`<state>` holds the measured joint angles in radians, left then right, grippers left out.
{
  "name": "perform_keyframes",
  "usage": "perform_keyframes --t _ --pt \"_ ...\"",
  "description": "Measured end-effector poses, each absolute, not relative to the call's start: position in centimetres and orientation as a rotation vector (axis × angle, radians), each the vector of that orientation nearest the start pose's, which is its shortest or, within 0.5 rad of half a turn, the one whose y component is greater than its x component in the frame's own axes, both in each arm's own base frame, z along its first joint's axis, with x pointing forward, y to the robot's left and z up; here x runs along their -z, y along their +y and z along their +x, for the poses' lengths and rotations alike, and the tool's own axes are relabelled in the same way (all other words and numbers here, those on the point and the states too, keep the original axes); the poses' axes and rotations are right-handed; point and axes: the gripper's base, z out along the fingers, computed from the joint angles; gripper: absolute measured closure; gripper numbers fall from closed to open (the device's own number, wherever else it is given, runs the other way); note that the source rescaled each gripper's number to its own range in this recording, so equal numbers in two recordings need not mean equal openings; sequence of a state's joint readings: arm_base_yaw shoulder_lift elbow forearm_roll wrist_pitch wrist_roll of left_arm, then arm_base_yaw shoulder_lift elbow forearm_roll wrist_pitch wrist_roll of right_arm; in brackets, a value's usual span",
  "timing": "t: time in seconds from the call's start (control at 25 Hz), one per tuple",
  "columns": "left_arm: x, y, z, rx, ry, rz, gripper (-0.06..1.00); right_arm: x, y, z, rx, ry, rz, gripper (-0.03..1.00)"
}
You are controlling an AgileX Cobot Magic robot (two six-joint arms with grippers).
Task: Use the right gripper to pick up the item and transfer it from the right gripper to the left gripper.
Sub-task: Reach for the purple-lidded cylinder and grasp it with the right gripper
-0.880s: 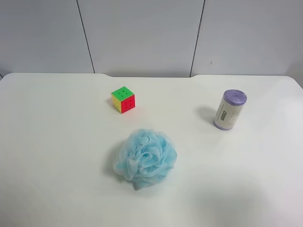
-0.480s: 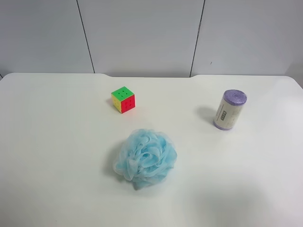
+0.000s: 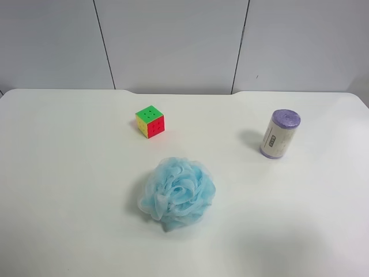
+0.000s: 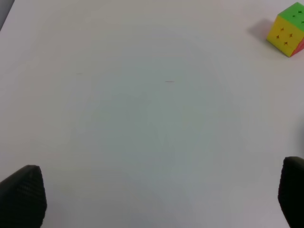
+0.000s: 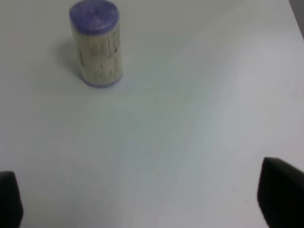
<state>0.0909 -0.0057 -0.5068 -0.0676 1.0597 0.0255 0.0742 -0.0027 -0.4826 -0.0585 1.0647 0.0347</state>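
On the white table (image 3: 69, 173), three things sit well apart from one another. Item (image 3: 280, 134) stands upright toward the exterior high view's right, lilac end up, white printed label facing the camera, with a soft shadow on the side toward the cube. Multicoloured cube (image 3: 150, 121) sits nearer the back edge, green face up, yellow and red faces showing. Light-blue mesh pouf (image 3: 177, 193) lies near the middle, closer to the camera than both. Tabletop is plain and matte, with faint shadows only. Its back edge has rounded corners and a shallow step near the middle. Behind it is a grey panelled wall (image 3: 173, 40) with two thin dark vertical seams.

Right wrist view: right gripper (image 5: 146, 197) is spread wide, black fingertips (image 5: 280, 194) at the two sides of the frame, bare table between them, grasping nothing. The item stands ahead of it, well apart, touching neither finger, print too blurred to read.

Left wrist view: left gripper (image 4: 156, 192) is likewise spread wide, dark fingers (image 4: 21, 197) at both sides, bare table between, grasping nothing. The cube is well apart from them. A sliver of table edge shows in each wrist view.
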Motion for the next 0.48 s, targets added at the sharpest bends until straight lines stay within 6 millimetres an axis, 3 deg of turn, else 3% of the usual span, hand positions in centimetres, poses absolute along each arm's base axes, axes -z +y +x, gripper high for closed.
perform_keyframes --t 0.48 --pt "-27.94 -0.59 -0.61 0.008 2.028 -0.064 -0.06 -27.22 -0.49 -0.32 0.003 2.061 -0.038 -0.03"
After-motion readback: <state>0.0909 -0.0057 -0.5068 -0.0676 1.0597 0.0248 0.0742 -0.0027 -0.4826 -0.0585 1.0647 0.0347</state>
